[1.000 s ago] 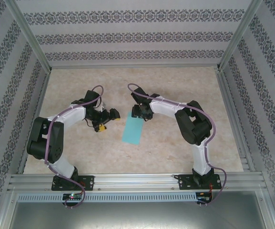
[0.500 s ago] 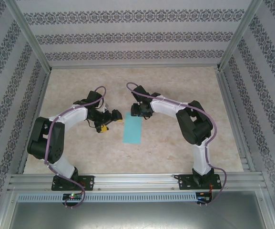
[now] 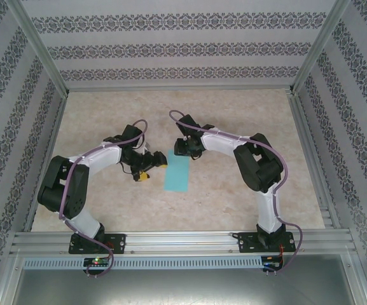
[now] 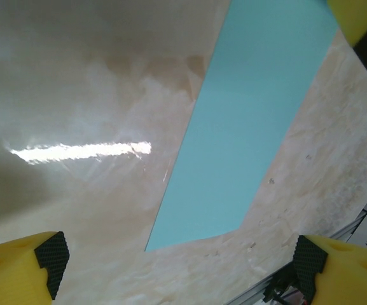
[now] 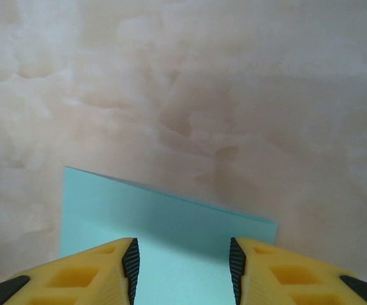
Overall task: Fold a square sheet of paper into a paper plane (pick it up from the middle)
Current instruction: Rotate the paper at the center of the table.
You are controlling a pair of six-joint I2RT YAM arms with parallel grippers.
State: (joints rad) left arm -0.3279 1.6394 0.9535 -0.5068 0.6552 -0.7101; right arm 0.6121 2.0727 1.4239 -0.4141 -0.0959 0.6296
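Movement noted: left gripper (image 3: 152,165) has swung in beside the left edge of the square sheet of paper (image 3: 177,173), jaws wide apart. Right gripper (image 3: 184,151), over its far edge, is narrowing but still parted. Sheet lies flat on the table (image 3: 247,114), folded to a strip, so another fold looks imminent. No writing legible.

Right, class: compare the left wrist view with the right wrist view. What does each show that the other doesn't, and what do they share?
Left wrist view: both long edges and two corners of the narrow rectangle of thin turquoise paper, a glare streak on the marbled beige table, and the wide-open left gripper. Right wrist view: the paper's short end with both corners, under and ahead of the open right gripper. Shared: the paper lying flat on that table.
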